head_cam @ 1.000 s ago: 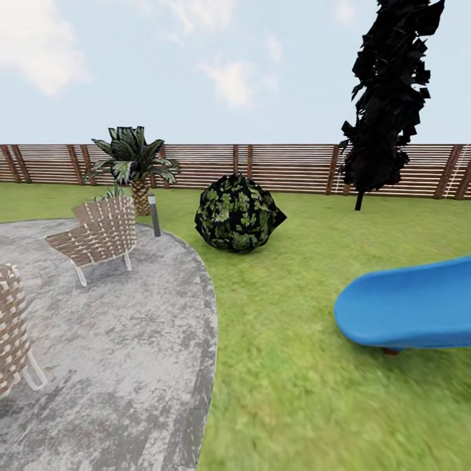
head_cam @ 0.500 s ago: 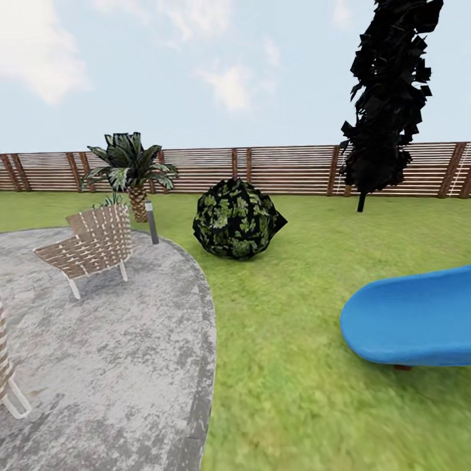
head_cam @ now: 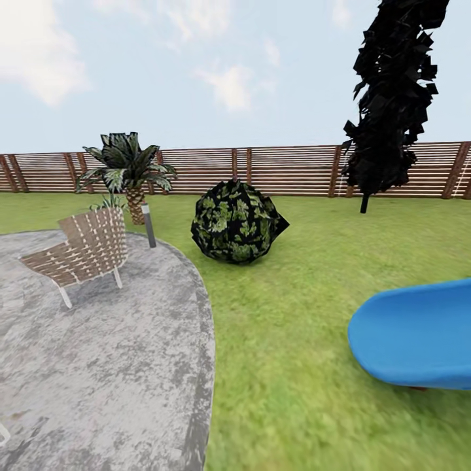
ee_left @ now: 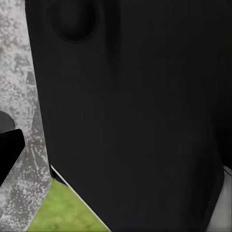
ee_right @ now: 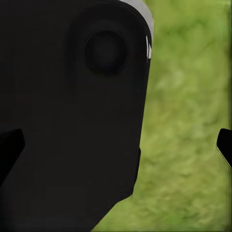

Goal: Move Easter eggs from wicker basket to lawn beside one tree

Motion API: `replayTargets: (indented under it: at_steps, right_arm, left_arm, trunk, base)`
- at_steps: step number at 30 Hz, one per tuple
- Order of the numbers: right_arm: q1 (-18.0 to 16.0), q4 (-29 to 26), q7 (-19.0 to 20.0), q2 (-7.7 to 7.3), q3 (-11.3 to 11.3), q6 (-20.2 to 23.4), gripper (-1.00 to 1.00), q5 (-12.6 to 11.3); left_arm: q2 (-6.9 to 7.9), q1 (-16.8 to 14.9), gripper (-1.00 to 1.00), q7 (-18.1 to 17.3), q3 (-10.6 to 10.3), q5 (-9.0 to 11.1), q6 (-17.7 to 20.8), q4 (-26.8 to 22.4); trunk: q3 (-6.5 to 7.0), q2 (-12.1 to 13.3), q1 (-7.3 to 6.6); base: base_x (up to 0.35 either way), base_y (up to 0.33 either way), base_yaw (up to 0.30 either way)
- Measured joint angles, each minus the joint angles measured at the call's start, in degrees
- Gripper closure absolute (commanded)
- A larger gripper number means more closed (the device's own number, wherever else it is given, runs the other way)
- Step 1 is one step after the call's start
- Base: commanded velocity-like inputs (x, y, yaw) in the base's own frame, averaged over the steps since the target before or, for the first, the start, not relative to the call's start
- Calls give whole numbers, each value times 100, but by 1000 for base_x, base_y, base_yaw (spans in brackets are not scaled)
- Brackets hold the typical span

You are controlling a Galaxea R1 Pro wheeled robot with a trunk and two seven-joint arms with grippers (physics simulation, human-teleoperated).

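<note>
The Easter eggs and the wicker basket are out of view; the tree is in view. The lawn point(head_cam: 294, 366) stretches bright green from the near ground back to the fence of the garden. In the right wrist view my right gripper point(ee_right: 116, 145) stands open, its two dark fingertips point(ee_right: 10, 145) far apart at the picture's edges, with grass point(ee_right: 188, 121) and a black part of the robot's body behind them. One dark fingertip point(ee_left: 9, 154) of my left gripper shows beside the black body, over grey paving; its other finger cannot be made out.
A grey paved patio point(head_cam: 98, 366) lies at the left with a woven lounge chair point(head_cam: 85, 252) and a short lamp post point(head_cam: 149, 226). A round dark bush point(head_cam: 237, 222) sits mid-lawn. A blue slide point(head_cam: 418, 337) juts in at right. A palm point(head_cam: 129, 163), a dark conifer point(head_cam: 392, 98) and a slat fence point(head_cam: 288, 170) stand behind.
The whole picture has shifted as the camera moved forward: the nearest chair at the left edge has slid out of view, the slide sits lower and further right.
</note>
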Motion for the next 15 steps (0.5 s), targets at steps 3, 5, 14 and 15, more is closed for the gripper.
replayTargets:
  at_steps: [3,5,14,15]
  right_arm:
    - [0,0,0,3,0,-7,-100,1]
    - [0,0,0,5,0,-7,-100,1]
    - [0,3,0,5,0,-3,-100,1]
    - [0,5,0,5,0,-2,-100,1]
  left_arm:
    - [0,2,-100,0,0,1,0,0]
    - [0,3,-100,0,0,1,1,0]
    - [-1,5,-100,0,0,0,4,0]
    - [-1,2,-100,0,0,0,2,0]
  trunk:
    - [0,0,0]
    - [0,0,0]
    - [0,0,0]
    - [0,0,0]
  base:
    - [329,0,-6]
    - [329,0,-86]
    - [329,0,-109]
    - [329,0,-7]
